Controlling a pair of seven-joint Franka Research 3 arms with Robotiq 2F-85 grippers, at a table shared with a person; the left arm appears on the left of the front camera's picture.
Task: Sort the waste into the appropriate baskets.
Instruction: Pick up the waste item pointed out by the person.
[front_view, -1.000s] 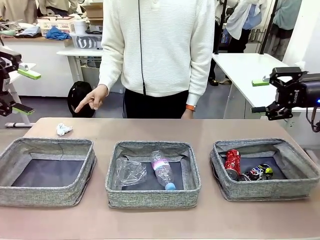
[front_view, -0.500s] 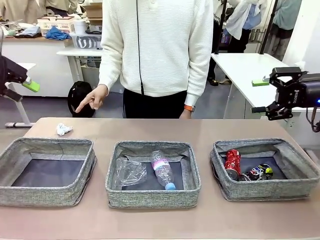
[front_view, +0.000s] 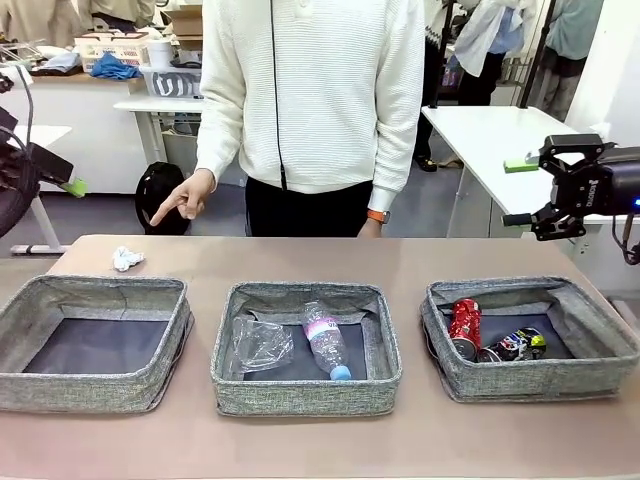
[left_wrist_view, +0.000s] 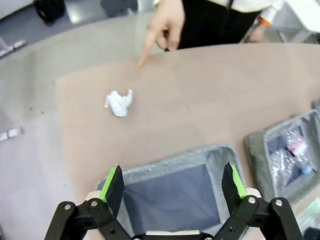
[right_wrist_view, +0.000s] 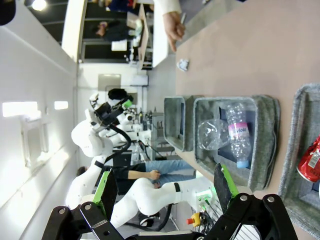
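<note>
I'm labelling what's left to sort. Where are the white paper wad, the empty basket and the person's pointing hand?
white paper wad (front_view: 127, 259): front view, middle of the crumpled wad.
empty basket (front_view: 95, 387): front view, near grey wall.
pointing hand (front_view: 187, 197): front view, back of the hand.

We've got open tabletop all around the crumpled white paper wad (front_view: 127, 259) at the far left corner, so nothing crowds it from above or the sides. The person's pointing hand (front_view: 184, 197) hangs just behind it past the far table edge, so that side is tighter. The left grey woven-fabric basket (front_view: 93, 342) has a bare dark bottom, plenty of room. The middle grey basket (front_view: 306, 347) is half taken by two clear plastic bottles (front_view: 296, 344); the right grey basket (front_view: 532, 338) has a red can (front_view: 464, 326) and black can (front_view: 515, 345) along its near left.
</note>
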